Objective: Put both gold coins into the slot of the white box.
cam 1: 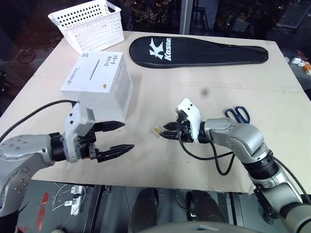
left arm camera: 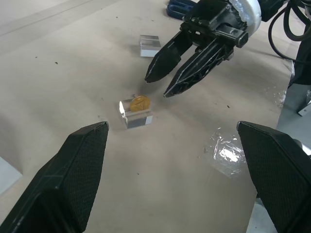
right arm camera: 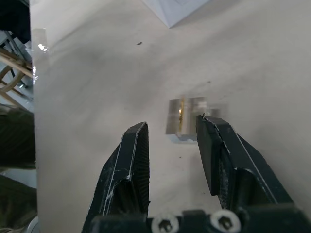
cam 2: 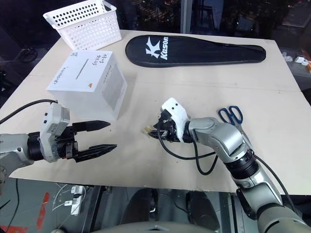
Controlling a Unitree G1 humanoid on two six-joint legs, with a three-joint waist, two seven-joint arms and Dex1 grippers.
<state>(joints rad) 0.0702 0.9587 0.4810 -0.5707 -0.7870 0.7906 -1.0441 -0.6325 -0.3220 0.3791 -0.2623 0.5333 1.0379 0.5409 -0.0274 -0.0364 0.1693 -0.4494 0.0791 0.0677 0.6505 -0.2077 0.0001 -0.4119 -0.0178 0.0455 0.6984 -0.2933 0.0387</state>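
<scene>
Gold coin (left arm camera: pixel 140 103) is sitting in a small clear case (left arm camera: pixel 136 112) on the bench (cam 1: pixel 204 73), between the two arms and just in front of the right gripper (cam 1: pixel 166 132). That gripper is reaching in low from the side, its black fingers partly spread and empty, with the tips just short of the case. The left gripper (cam 1: pixel 114 138) is hovering nearby with its fingers spread wide, grasping nothing. A second clear case (left arm camera: pixel 150 44) is lying a little further off; it looks empty. The white box (cam 1: pixel 99 85) is standing on the far left of the bench, near the white basket (cam 1: pixel 90 24), with its slot (cam 1: pixel 92 71) facing up and nothing in it that I can see.

From where I am standing, the risk is in the pick. The coin is tiny and appears to be seated in slick plastic, so the fingers could be closing on the case instead of the coin, or nudging the case across the paper and out of reach. A shallow approach could also be tipping the case and spilling the coin. The crumpled clear wrap (left arm camera: pixel 224 154) close by could be getting caught in the grip too
</scene>
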